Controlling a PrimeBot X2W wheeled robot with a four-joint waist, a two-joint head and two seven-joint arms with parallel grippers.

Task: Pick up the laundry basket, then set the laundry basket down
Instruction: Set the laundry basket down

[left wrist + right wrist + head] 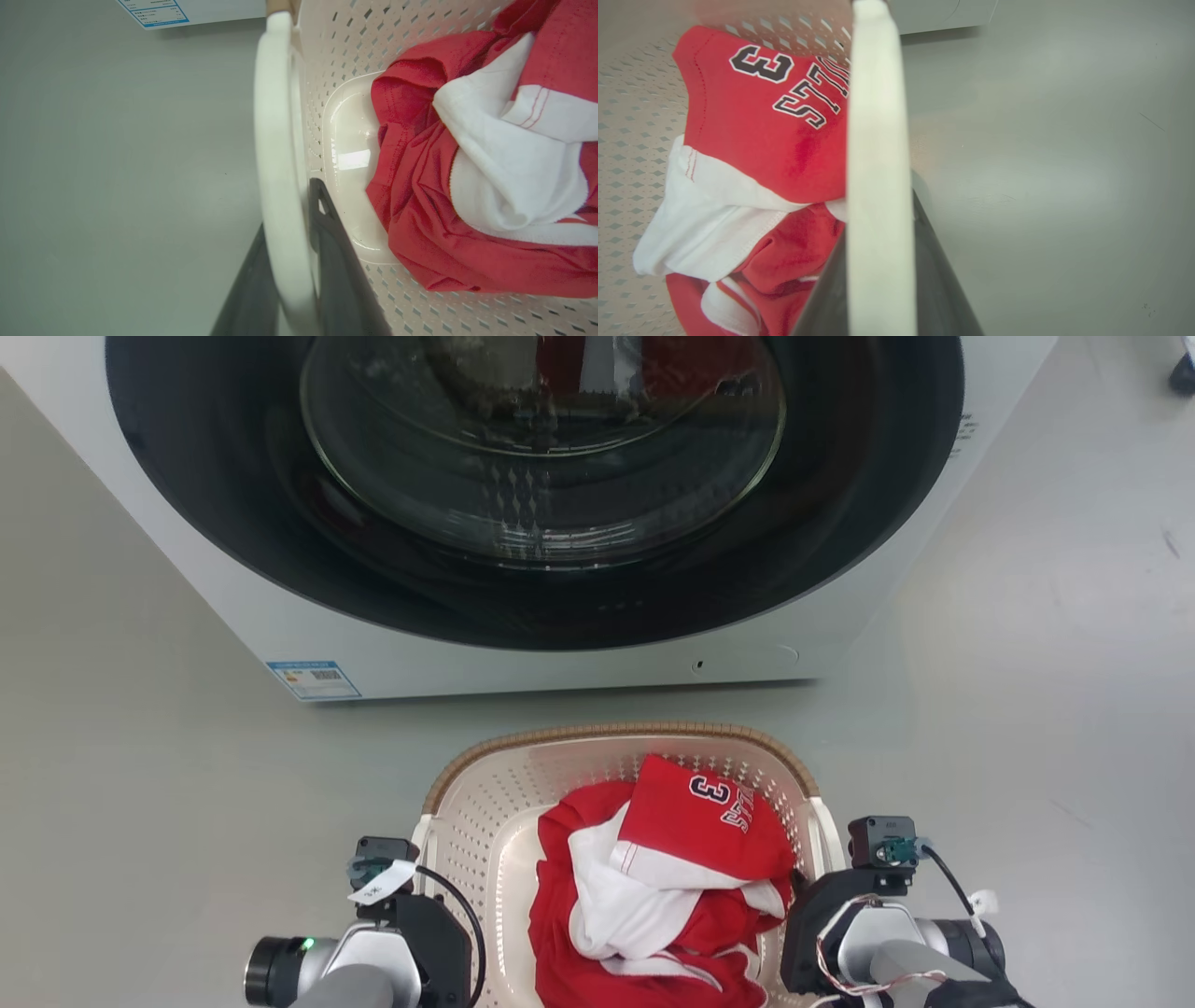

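The laundry basket (616, 735), cream and perforated with a brown woven-look rim, hangs close in front of me by its two handles. A red and white jersey (672, 859) with a "3" on it lies bundled inside. My left gripper (292, 210) has its dark fingers closed on either side of the basket's white left handle (275, 140). My right gripper (882, 214) clamps the white right handle (878, 116) the same way. In the head view both wrists flank the basket's sides.
A white front-loading washer (560, 658) with a round dark glass door (541, 457) stands just beyond the basket, a blue label (313, 679) at its lower left corner. Grey floor (140, 756) spreads to both sides.
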